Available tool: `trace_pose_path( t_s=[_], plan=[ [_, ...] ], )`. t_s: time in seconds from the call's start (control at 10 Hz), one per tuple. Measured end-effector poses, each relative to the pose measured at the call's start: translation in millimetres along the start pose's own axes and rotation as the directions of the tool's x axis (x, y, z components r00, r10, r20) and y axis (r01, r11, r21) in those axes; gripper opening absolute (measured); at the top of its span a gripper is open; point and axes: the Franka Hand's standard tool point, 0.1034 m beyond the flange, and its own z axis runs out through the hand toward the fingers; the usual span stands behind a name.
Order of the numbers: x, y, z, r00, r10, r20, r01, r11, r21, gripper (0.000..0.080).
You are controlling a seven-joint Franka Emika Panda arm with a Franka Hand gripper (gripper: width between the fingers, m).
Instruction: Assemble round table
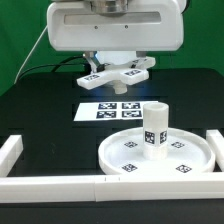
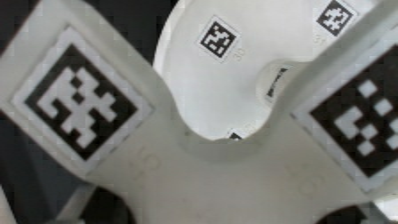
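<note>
My gripper [image 1: 113,64] is shut on the white cross-shaped foot [image 1: 117,73] and holds it in the air above the marker board [image 1: 112,110]. The foot's arms carry black-and-white tags. In the wrist view the foot [image 2: 187,150] fills most of the picture and my fingertips show at the bottom. The large round rimmed disc [image 1: 185,160] lies on the table toward the exterior view's right front. The short thick cylinder leg [image 1: 155,130] stands upright at its middle. Part of the disc [image 2: 222,45] shows past the foot in the wrist view.
Long white border bars lie along the front [image 1: 50,186], the exterior view's left [image 1: 10,152] and the exterior view's right [image 1: 214,140]. The table top is black, with a green backdrop behind.
</note>
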Motion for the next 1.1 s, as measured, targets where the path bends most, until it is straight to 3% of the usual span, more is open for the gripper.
trace_pose_path(
  t_s=[0.1, 0.3, 0.8, 0.9, 1.1],
  plan=[
    [-2.0, -8.6, 2.0, 1.000, -0.031, -0.001, 0.031, 0.998, -0.047, 0.0449],
    [-6.3, -33.5, 13.7, 0.992, -0.124, 0.011, 0.124, 0.987, -0.099, 0.0449],
    [-7.6, -38.5, 17.6, 0.991, -0.136, 0.016, 0.137, 0.985, -0.103, 0.0449],
    [-10.2, -48.5, 17.7, 0.987, -0.158, 0.012, 0.158, 0.979, -0.128, 0.0449],
    [-9.0, -57.6, 26.0, 0.984, -0.177, -0.006, 0.175, 0.976, -0.129, 0.0449]
  ],
)
